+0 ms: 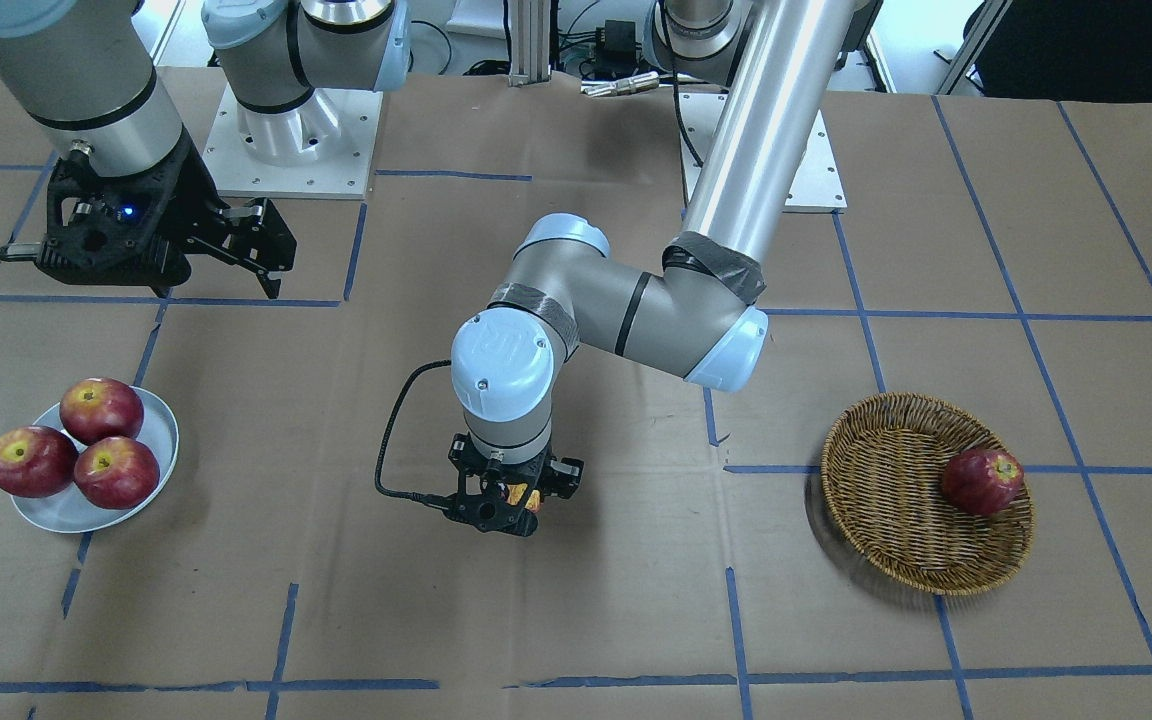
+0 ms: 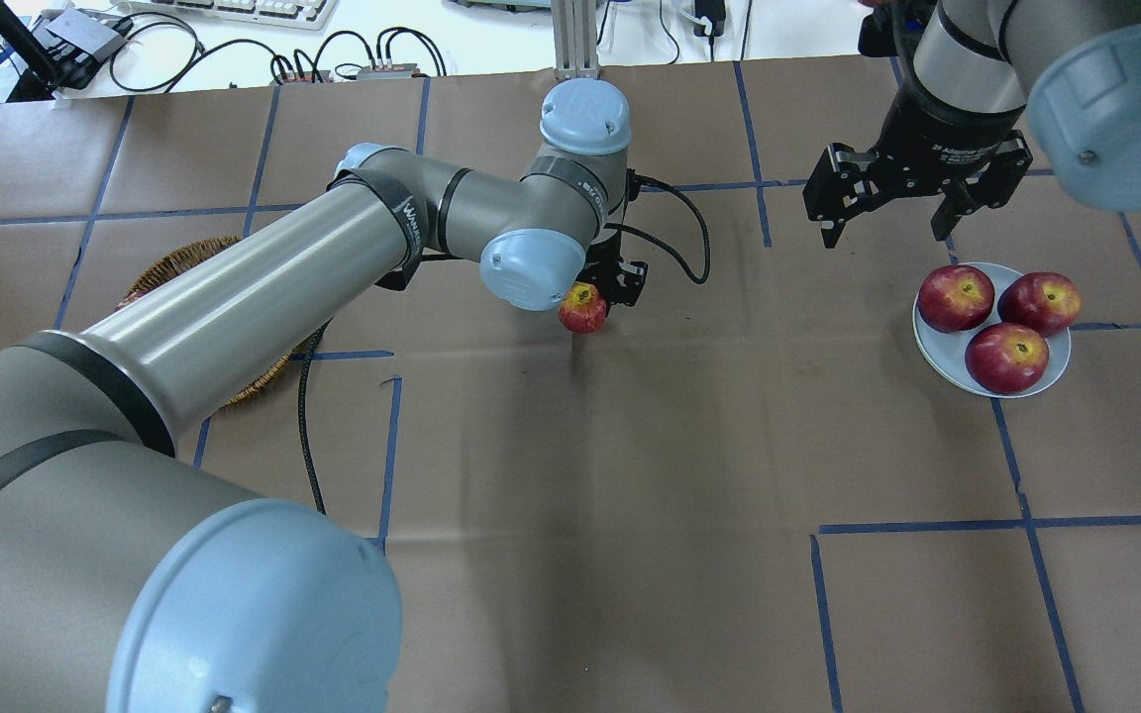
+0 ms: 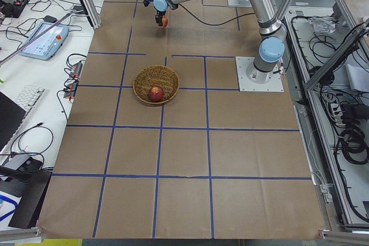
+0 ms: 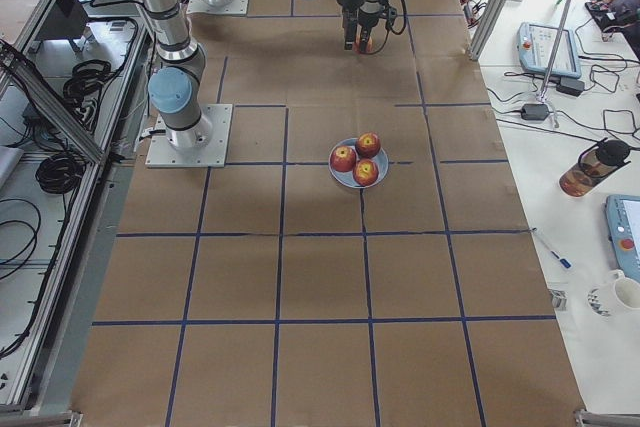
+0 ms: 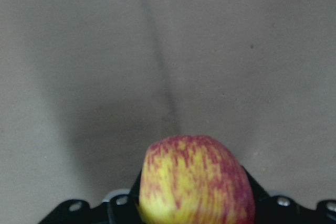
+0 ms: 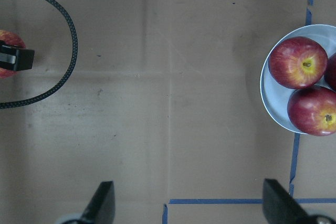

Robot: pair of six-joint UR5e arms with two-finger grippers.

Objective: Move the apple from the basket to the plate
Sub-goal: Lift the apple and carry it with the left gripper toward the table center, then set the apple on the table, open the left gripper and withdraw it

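Observation:
My left gripper [image 1: 516, 503] is shut on the yellow-streaked red apple [image 2: 582, 308] and holds it above the middle of the table, between basket and plate. The apple fills the bottom of the left wrist view [image 5: 194, 182]. The brown wicker basket [image 1: 886, 470] sits on my left side and holds one dark red apple [image 1: 982, 481]. The white plate [image 2: 937, 352] on my right side carries three dark red apples. My right gripper [image 2: 887, 233] is open and empty, hovering just beyond the plate.
The left arm's black cable [image 2: 308, 426] trails over the brown paper near the basket [image 2: 174, 262]. Blue tape lines grid the table. In the right wrist view the plate [image 6: 269, 103] lies at the right edge.

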